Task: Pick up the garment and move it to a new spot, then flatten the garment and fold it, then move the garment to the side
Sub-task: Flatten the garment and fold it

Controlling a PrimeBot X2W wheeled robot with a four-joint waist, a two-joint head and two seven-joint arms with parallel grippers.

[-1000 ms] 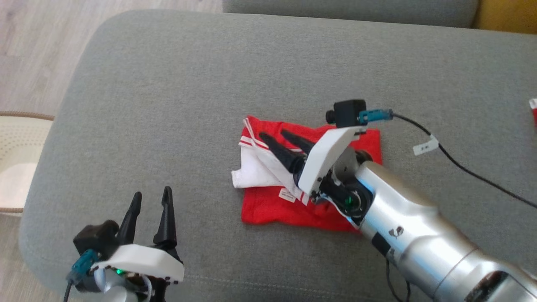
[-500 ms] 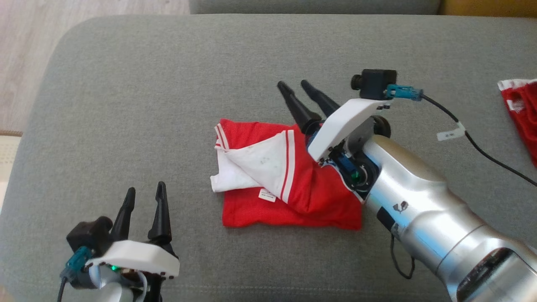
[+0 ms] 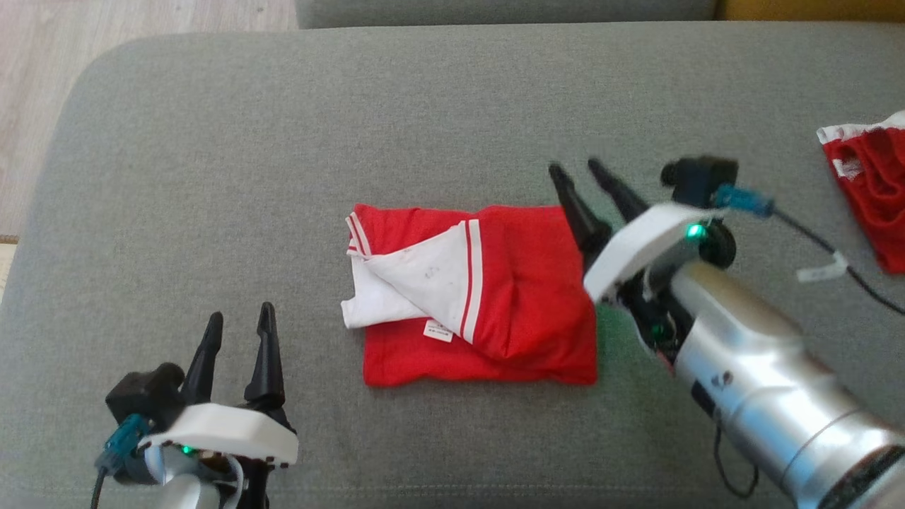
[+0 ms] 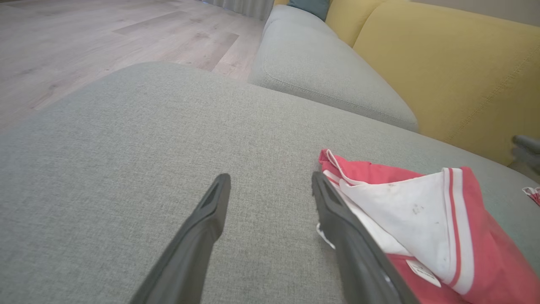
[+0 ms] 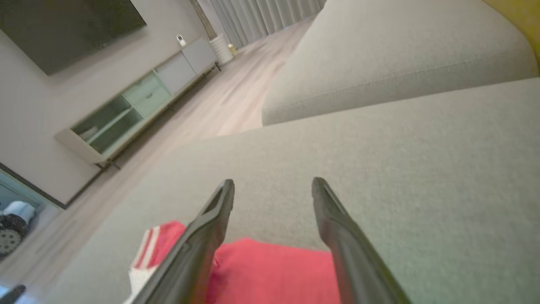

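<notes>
sofa cushion (image 3: pixel 212 141): big grey woven-fabric seat with rounded corners. Everything I'm working on sits on it.
garment (image 3: pixel 537 311): red child's jersey with white sleeves and red-and-white striped trim, mostly folded into a compact rectangle. It lies flat mid-cushion, between my two arms. Long axis runs left-right across the head view. The striped, layered end faces my left and the plain red edge faces my right. Print is hidden.
right gripper (image 3: pixel 574 167): two long dark fingers on a white mount, silver forearm. A second ago these fingers hovered over the far edge of the red cloth. Now they're off it, just beside its far right corner, spread apart with nothing between them. The head camera shifted too, so I won't call the jersey moved. My read: the fold is let go but not done yet, and the move to the side is still left.
left gripper (image 3: pixel 240 313): same build, near left, well apart from the jersey. Fingers are spread and empty, same as before.
shorts (image 3: pixel 873 198): smaller plain red pair with a white waistband, at the far right edge. Not my target.
sleeve (image 3: pixel 424 272): white triangular flap on top of the jersey, tip pointing to my left and nearer side.
tag (image 3: pixel 438 330): small white label at the sleeve's lower edge.
</notes>
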